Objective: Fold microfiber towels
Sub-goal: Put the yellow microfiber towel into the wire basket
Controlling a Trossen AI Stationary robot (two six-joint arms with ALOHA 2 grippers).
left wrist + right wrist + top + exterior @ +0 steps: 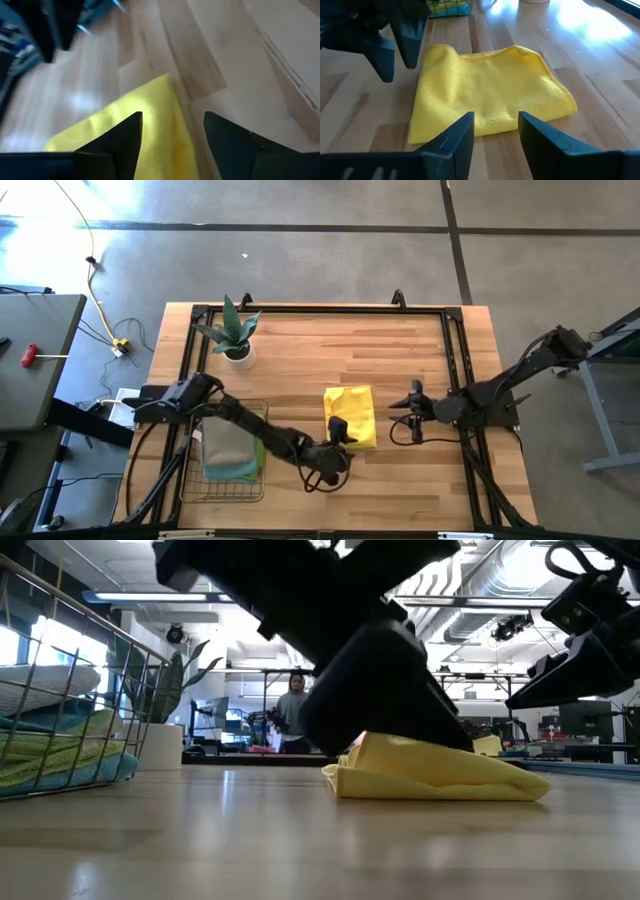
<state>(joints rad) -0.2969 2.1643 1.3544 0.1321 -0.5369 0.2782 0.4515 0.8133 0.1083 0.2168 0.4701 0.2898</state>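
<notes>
A yellow microfiber towel (350, 415) lies folded flat in the middle of the table, also seen as the yellow towel (490, 85) in the right wrist view. My left gripper (338, 432) hovers open over the towel's near left corner (150, 107). One of its fingers stands over the cloth and the other over bare wood. My right gripper (413, 412) stands open at the towel's right side, with its fingers (460, 132) short of the towel's edge and nothing between them. More folded towels (230, 450), pale green and teal, lie stacked in the wire basket (195, 480).
The wire basket (60, 660) stands at the near left of the table. A small potted plant (236, 335) stands at the far left. A black frame (455, 360) runs around the tabletop. Bare wood lies beyond the yellow towel. A person (296, 705) stands in the room behind.
</notes>
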